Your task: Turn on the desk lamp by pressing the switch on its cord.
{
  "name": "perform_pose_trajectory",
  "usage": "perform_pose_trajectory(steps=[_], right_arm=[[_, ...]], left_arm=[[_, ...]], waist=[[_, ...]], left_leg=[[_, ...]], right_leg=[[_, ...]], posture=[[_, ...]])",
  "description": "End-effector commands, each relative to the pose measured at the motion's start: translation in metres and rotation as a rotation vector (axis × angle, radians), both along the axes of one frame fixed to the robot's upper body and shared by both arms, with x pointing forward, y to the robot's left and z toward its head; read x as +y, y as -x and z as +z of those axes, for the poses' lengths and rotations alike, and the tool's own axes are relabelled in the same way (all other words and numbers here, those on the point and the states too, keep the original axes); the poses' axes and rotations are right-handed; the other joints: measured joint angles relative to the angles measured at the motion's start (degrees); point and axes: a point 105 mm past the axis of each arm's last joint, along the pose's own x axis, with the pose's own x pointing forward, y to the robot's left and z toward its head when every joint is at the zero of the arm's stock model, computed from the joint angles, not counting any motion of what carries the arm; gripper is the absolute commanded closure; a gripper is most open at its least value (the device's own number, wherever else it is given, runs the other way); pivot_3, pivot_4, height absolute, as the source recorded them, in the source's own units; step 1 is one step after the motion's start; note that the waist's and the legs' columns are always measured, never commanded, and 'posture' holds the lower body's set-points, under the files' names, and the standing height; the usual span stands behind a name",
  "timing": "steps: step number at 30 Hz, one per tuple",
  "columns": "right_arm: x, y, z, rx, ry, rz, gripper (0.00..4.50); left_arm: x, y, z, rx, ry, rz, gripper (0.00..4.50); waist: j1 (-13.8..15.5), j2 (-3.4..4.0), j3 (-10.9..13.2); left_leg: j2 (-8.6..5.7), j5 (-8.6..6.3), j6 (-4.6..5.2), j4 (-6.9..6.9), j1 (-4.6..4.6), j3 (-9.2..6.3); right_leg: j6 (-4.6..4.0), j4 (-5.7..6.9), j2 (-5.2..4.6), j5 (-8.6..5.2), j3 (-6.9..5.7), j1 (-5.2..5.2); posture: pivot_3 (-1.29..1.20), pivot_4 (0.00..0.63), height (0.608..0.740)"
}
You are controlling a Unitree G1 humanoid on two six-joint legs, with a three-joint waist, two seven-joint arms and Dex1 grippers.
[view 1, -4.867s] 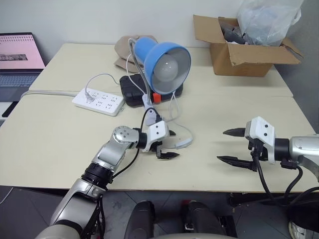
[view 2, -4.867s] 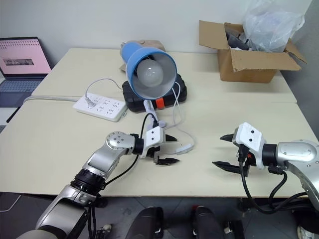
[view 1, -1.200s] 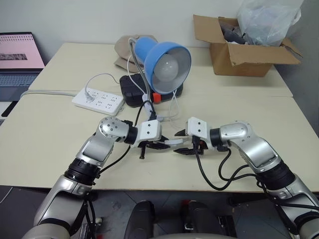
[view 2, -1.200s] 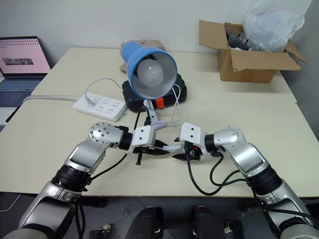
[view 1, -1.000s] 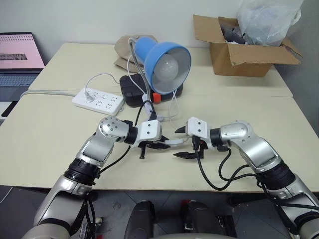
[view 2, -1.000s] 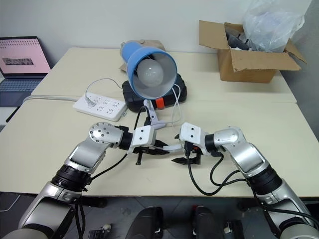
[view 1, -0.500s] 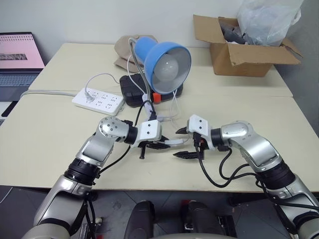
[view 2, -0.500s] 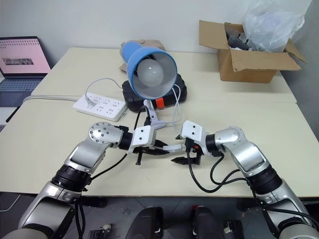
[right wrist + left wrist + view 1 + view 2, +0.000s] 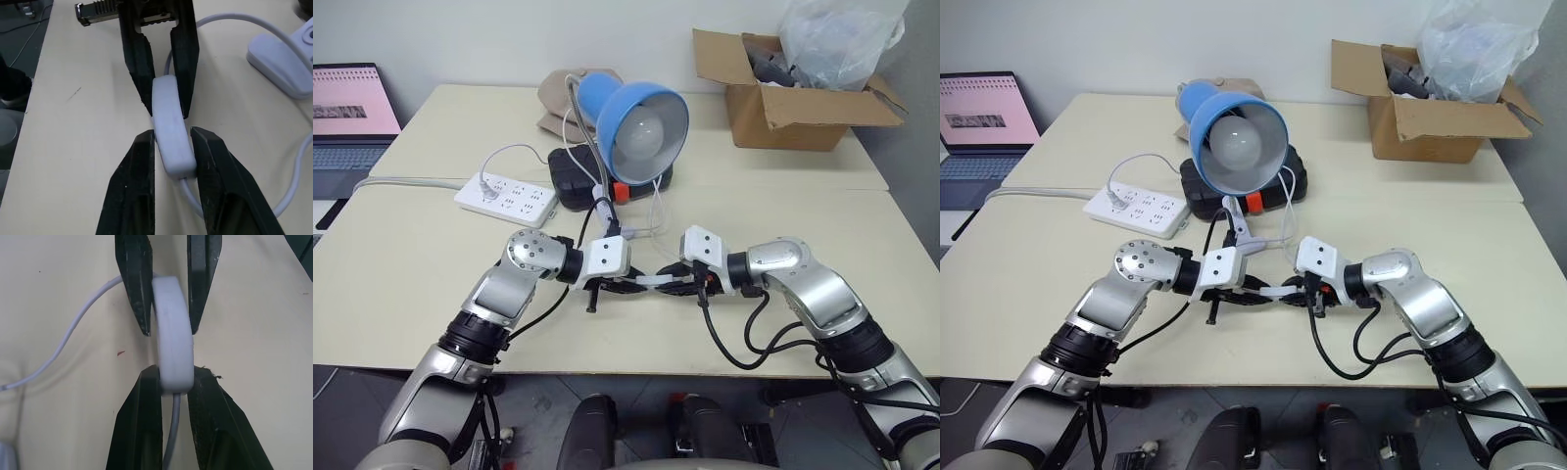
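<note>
- The switch (image 9: 649, 281) is held just above the table (image 9: 411, 264), near the front edge at about 6 o'clock from the desk lamp (image 9: 639, 122).
- The left gripper (image 9: 628, 285) comes in from 9 o'clock, its two black fingers pinching one end of the switch.
- The right gripper (image 9: 672, 287) comes in from 3 o'clock, its fingers pressed onto the other end of the same switch, so the two grippers meet tip to tip.
- In the left wrist view the switch (image 9: 170, 338) sits between that gripper's own fingers (image 9: 142, 431), with the other gripper's fingers clamping its far end.
- In the right wrist view the switch (image 9: 169, 129) lies gripped the same way from both ends.
- The cord (image 9: 657, 211) runs from the switch toward 12 o'clock in thin white loops to the foot of the lamp.
- The lamp stands at the middle of the table, its blue shade tilted toward the front; the bulb (image 9: 639, 136) looks unlit.
- A black case (image 9: 570, 179) lies just behind the lamp's clip.
- A white power strip (image 9: 507, 200) lies at 9 o'clock from the lamp, with a thin white wire plugged into it.
- A cardboard box (image 9: 791, 98) with a plastic bag (image 9: 837, 39) in it sits at 2 o'clock, at the table's far right corner.
- A laptop (image 9: 347, 117) stands open at the far left, at about 10 o'clock.
</note>
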Motion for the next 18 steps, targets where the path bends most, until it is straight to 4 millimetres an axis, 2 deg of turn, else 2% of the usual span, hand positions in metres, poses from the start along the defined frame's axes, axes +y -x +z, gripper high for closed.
perform_pose_trajectory(steps=[1, 10, 12, 13, 15, 18], right_arm=[[0.0019, -0.0022, 0.0131, -0.075, -0.007, 0.021, 3.85], [0.0038, -0.0014, 0.0146, -0.080, -0.018, 0.034, 3.96], [0.0042, -0.0013, 0.0152, -0.073, -0.029, 0.032, 3.27], [0.0044, -0.0007, 0.0156, -0.068, -0.034, 0.034, 3.20], [0.0049, 0.0000, 0.0170, -0.063, -0.045, 0.035, 2.64], [0.0061, 0.0010, 0.0213, -0.063, -0.065, 0.037, 2.10]], left_arm=[[-0.0055, -0.0029, 0.0169, -0.063, 0.040, -0.015, 4.09], [-0.0056, -0.0026, 0.0169, -0.065, 0.044, -0.014, 4.09], [-0.0060, -0.0025, 0.0167, -0.065, 0.044, -0.015, 4.09], [-0.0061, -0.0025, 0.0166, -0.065, 0.045, -0.016, 4.09], [-0.0064, -0.0020, 0.0163, -0.065, 0.045, -0.017, 4.09], [-0.0068, -0.0015, 0.0154, -0.064, 0.042, -0.020, 4.09]], waist=[[0.00, 0.00, 0.00], [0.00, 0.00, 0.00], [0.00, 0.00, 0.00], [0.00, 0.00, 0.00], [0.00, 0.00, 0.00], [0.00, 0.00, 0.00]], left_leg=[[0.00, 0.00, 0.00, 0.00, 0.00, 0.00], [0.00, 0.00, 0.00, 0.00, 0.00, 0.00], [0.00, 0.00, 0.00, 0.00, 0.00, 0.00], [0.00, 0.00, 0.00, 0.00, 0.00, 0.00], [0.00, 0.00, 0.00, 0.01, 0.00, 0.00], [0.00, 0.00, 0.00, 0.01, 0.00, 0.00]], right_leg=[[0.00, 0.00, 0.00, 0.00, 0.00, 0.00], [0.00, 0.00, 0.00, 0.00, 0.00, 0.00], [0.00, 0.00, 0.00, 0.00, 0.00, 0.00], [0.00, 0.00, 0.00, 0.00, 0.00, 0.00], [0.00, 0.01, 0.00, 0.00, 0.00, 0.00], [0.00, 0.01, 0.00, 0.00, 0.00, 0.00]], posture=[[0.00, 0.150, 0.740], [0.00, 0.150, 0.740], [0.00, 0.150, 0.740], [0.00, 0.150, 0.740], [0.00, 0.150, 0.740], [0.00, 0.150, 0.740]])
